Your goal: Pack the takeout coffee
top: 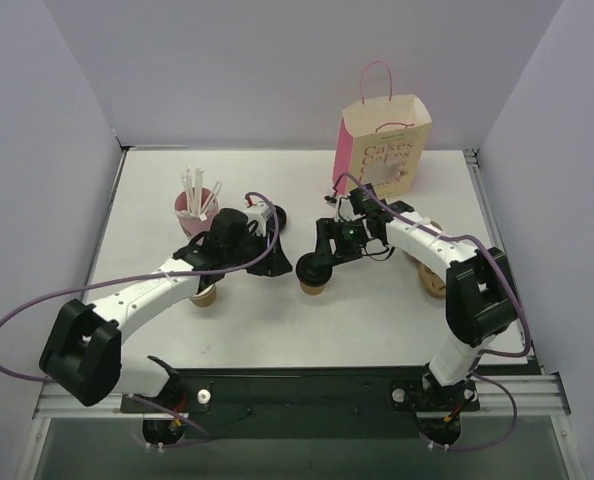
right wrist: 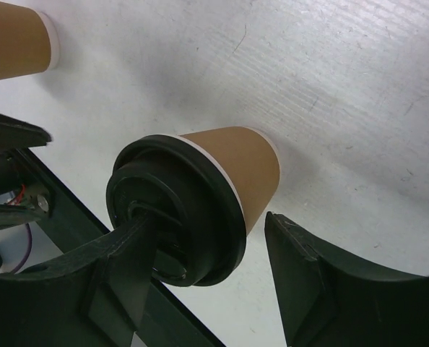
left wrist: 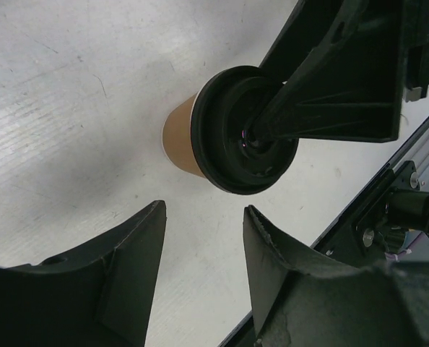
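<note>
Since the packing has to end in the paper bag (top: 385, 150), it makes sense that it stands upright at the far right of the table (top: 277, 335), mouth and pink handle up, so a cup can go in from above. Whether anything is inside cannot be seen. Left of it, toward the far left, the pink cup (top: 191, 216) holds a bunch of white straws (top: 193, 186) standing on end.

The takeout coffee (right wrist: 243, 163) stands upright near the middle of the table, well apart from the bag, and its black lid (right wrist: 175, 210) is seated on the rim.

The right gripper (right wrist: 209, 220) hangs over the coffee with its jaws partly apart. One finger lies across the top of the lid, and the other stands just beside the cup wall without touching it. That reads as a press on the lid or a misaligned approach, not a grasp.

The left gripper (left wrist: 204, 211) faces the coffee from the left. Its jaws are roughly half spread and empty, and the cup sits beyond the fingertips, probably ready to steady it.

A second brown cup (top: 205, 294) stands under the left arm. Its contents are hidden.
</note>
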Available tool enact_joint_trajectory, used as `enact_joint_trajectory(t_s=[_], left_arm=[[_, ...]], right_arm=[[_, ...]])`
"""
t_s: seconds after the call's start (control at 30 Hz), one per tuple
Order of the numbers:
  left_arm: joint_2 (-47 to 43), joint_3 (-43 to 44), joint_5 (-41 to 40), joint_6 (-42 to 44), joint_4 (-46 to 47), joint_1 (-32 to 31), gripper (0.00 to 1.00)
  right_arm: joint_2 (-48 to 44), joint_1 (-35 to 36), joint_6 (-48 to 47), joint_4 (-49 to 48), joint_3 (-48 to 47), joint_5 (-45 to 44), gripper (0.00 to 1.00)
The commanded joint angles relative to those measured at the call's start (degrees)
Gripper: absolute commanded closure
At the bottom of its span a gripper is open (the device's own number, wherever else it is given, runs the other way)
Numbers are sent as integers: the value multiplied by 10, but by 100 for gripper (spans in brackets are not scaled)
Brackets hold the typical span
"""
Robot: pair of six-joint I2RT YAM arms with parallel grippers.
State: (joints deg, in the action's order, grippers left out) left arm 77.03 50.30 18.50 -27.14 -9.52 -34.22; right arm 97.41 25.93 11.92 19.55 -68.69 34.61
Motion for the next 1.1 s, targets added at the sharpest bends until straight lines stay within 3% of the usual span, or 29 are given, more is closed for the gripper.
enact_joint_trajectory(t_s=[0.0,0.37,0.77,0.97,1.07], left_arm=[[35,-11,14,-23,80,-4,44],[88,-21,-1,-37,139,-4,47],[152,-30,-181,-63,27,-29,49],[112,-36,-192,-88,14,-29,50],[71,-10,-157,-73,13,-25,42]], right_arm=[[1,-7,-3,-43,31,27,42],[-5,-18,12,-86,73,34,48],[-13,-32,43,-143,147,24,55],[-24,-31,48,-147,157,20,56],[-32,-31,53,-147,152,27,56]])
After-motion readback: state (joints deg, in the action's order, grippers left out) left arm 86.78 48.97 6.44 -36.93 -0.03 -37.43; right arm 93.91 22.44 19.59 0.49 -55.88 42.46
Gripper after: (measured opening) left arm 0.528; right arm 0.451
